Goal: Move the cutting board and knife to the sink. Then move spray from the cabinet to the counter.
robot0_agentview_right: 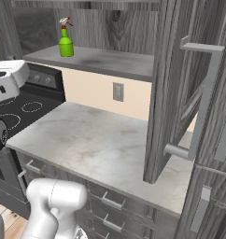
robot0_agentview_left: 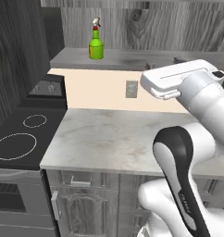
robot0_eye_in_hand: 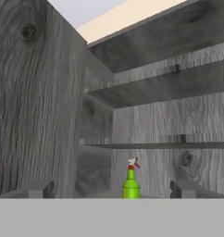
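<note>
Standing wide open, the gripper [robot0_eye_in_hand: 112,189] shows its two finger tips at the bottom of the hand view, holding nothing. Centred between them, farther off, the spray [robot0_eye_in_hand: 131,181] stands upright on the cabinet [robot0_agentview_left: 132,59] shelf, upper left in both base views. Below lies the counter [robot0_agentview_left: 114,139].

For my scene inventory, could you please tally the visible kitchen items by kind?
Spray bottle: 1
Wall outlet: 1
Stovetop: 1
Ring burners on it: 3
Open cabinet doors: 2
Total: 8
</note>
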